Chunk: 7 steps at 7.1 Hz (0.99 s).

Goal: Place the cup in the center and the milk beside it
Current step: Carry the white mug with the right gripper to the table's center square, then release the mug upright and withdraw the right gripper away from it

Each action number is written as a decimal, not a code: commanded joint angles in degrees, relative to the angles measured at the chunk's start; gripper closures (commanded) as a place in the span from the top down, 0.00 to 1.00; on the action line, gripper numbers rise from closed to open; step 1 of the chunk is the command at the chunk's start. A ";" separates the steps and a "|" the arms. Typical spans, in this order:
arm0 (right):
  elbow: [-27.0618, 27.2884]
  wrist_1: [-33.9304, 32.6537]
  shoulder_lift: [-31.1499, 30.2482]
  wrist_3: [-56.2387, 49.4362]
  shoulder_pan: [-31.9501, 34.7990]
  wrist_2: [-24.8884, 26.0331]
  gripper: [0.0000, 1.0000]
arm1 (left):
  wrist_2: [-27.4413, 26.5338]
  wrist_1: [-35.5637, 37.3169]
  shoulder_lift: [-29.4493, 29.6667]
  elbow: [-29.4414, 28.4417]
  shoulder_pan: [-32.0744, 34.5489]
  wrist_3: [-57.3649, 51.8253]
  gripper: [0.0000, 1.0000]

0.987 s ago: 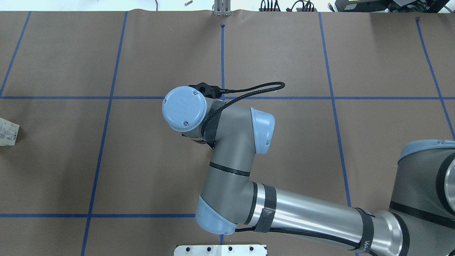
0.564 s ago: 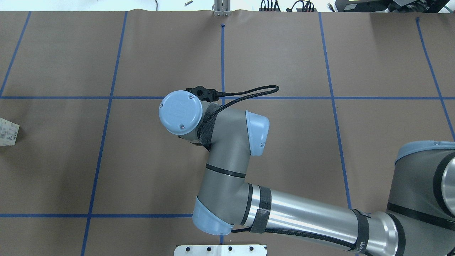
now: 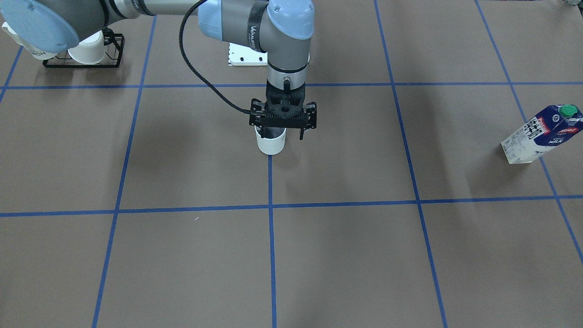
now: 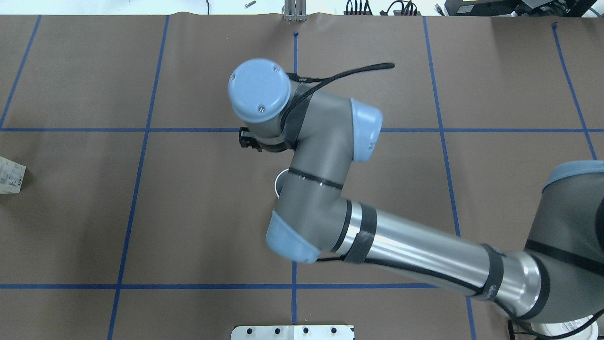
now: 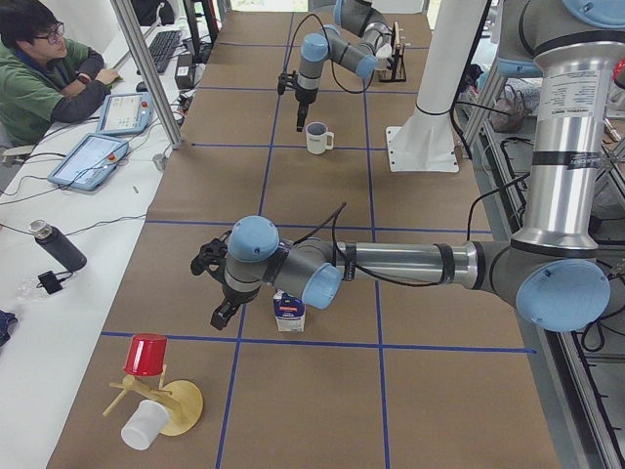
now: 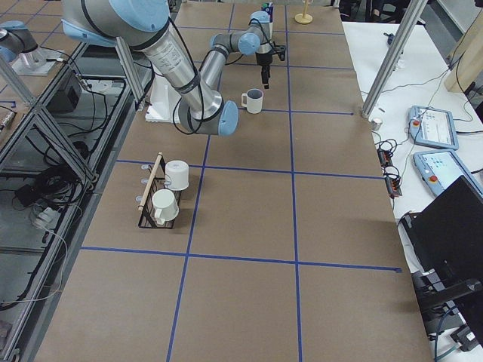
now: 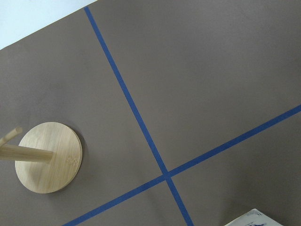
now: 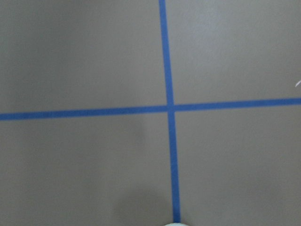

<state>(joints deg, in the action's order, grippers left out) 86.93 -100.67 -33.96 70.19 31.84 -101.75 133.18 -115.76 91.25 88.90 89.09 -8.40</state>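
Observation:
The cup point(image 3: 270, 142), a small white mug with a dark inside, stands on a blue tape line near the table's middle. It also shows in the left side view point(image 5: 317, 138), in the right side view point(image 6: 253, 100) and as a sliver under the arm in the overhead view point(image 4: 279, 181). My right gripper point(image 3: 279, 133) hangs just above it, open and empty. The milk point(image 3: 541, 135), a blue-and-white carton with a green cap, stands far off on my left side point(image 4: 10, 175). My left gripper point(image 5: 217, 293) hovers beside the milk point(image 5: 289, 311); it is open.
A black wire rack point(image 6: 155, 202) with two other white cups stands on my right side. A wooden stand point(image 5: 168, 406) with a red and a white cup stands at the left end; its base point(image 7: 47, 157) shows in the left wrist view. A white mounting plate point(image 4: 292, 332) lies at the near edge.
My right arm's wrist has moved toward the table's far side and off the cup. The cup's rim now shows beside the arm in the overhead view.

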 commanded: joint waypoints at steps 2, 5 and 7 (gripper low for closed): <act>0.60 0.56 -8.19 -26.40 19.07 -15.86 1.00 | 2.76 -4.45 -0.10 2.15 -0.67 15.01 0.98; 10.58 2.40 -30.12 -55.00 33.15 -22.77 1.00 | 1.20 -4.21 -0.10 6.10 -5.24 25.62 0.99; 16.92 3.47 -44.98 -62.25 41.86 -26.13 1.00 | 1.20 -4.03 -0.80 6.99 -6.73 28.26 0.99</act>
<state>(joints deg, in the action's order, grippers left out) 99.51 -97.71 -69.53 12.88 68.50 -126.43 134.43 -119.90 90.99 95.29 83.28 18.45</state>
